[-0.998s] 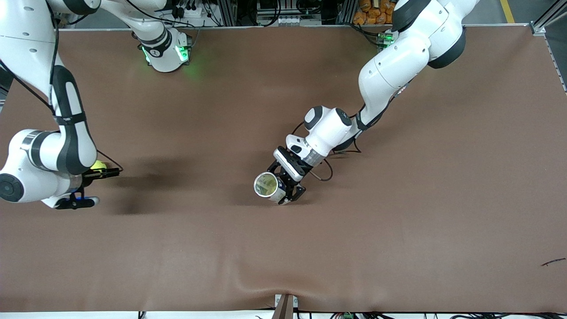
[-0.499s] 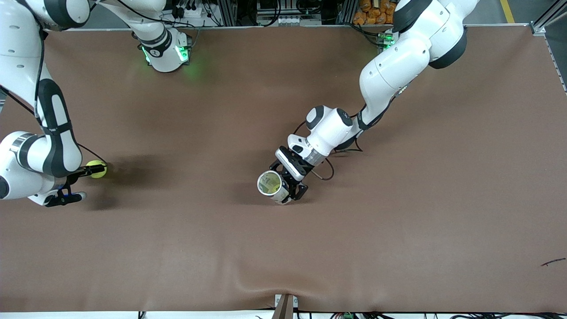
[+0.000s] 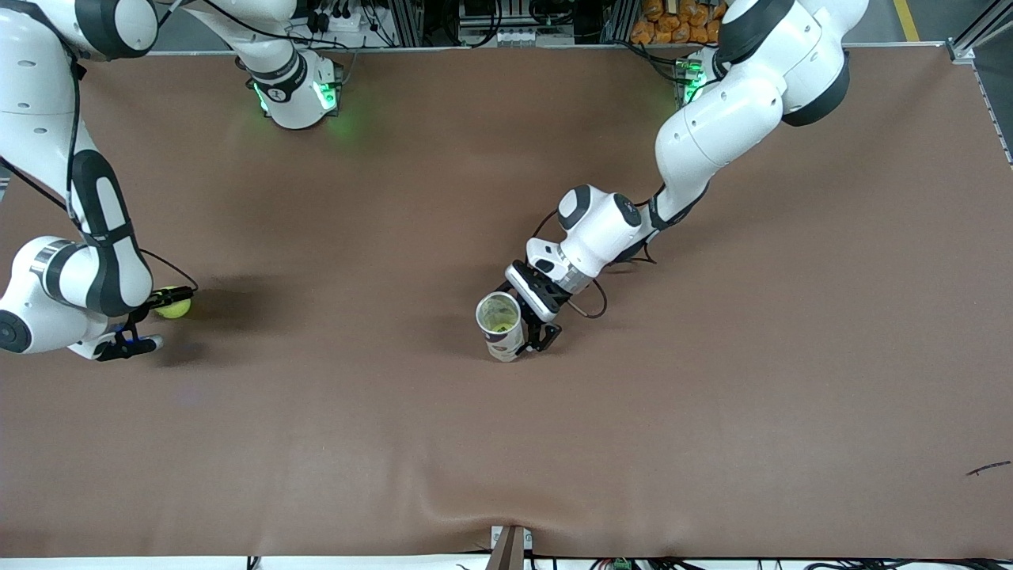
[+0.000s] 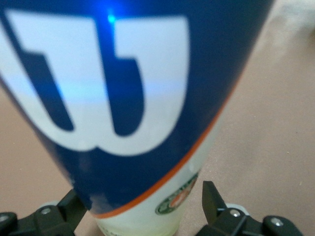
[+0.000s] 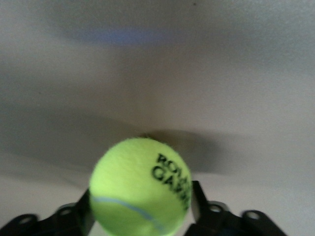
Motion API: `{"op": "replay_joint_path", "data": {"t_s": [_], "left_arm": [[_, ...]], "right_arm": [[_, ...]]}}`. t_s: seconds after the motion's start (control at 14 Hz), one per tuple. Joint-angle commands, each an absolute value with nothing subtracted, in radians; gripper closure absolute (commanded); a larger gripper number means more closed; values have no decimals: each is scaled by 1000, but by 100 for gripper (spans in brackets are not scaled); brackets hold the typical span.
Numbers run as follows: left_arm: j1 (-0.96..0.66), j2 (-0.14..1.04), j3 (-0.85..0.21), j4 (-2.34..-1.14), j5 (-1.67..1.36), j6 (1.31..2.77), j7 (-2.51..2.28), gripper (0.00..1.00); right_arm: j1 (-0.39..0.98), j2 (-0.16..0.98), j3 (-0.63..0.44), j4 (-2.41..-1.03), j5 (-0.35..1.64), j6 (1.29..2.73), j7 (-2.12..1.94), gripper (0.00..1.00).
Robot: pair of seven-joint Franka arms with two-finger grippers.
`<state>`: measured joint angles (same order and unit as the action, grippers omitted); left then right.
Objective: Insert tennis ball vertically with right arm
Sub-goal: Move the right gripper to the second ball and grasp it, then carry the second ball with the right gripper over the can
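Note:
My right gripper (image 3: pixel 168 302) is shut on a yellow-green tennis ball (image 3: pixel 175 306), low over the table at the right arm's end. In the right wrist view the ball (image 5: pixel 140 184) sits between the black fingers (image 5: pixel 197 201), with black lettering on it. My left gripper (image 3: pixel 529 323) is open around a white and blue ball can (image 3: pixel 501 326) at the middle of the table. The can stands almost upright with its open mouth (image 3: pixel 498 313) facing up and something yellow-green inside. In the left wrist view the can (image 4: pixel 123 98) fills the picture between the fingers (image 4: pixel 211 201).
The brown mat (image 3: pixel 712 380) covers the table and bulges in a fold (image 3: pixel 475 507) by the near edge. A metal bracket (image 3: pixel 510 546) sits at that edge. A small dark twig (image 3: pixel 988 469) lies near the left arm's end of the table.
My left gripper has turned the can from tilted toward the front camera to almost upright and shifted it a little toward the left arm's end of the table. My right gripper with the ball moved slightly.

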<state>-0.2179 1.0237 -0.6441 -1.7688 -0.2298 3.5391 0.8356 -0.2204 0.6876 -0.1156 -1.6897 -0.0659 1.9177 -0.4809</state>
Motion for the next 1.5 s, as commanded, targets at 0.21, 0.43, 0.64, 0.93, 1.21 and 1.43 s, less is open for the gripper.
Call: {"op": "replay_joint_path", "data": {"t_s": [0.21,0.43,0.64,0.93,1.21,1.43], "left_arm": [[-196,1005,-660,-1792,-201,3551,831,0],[-198,1005,-660,-1784,-193,3551,833,0],[-196,1009,-658,-1773,-155,3551,833,0],[-202,1012,-657,-1766,-149,3551,834,6],[-198,1015,-652,-1766,-121,3551,834,19],[-196,1015,-652,-1766,-121,3551,834,18]], "right_arm": [[-209,657,-46,-1619,-60,1904,-486,84],[-207,646,95,-1473,-58,1783,-474,84],[-203,647,247,-1384,64,1706,-329,83],[-134,655,310,-1385,363,1698,-241,79],[6,653,311,-1352,434,1735,108,78],[90,657,311,-1298,480,1752,341,78]]}}
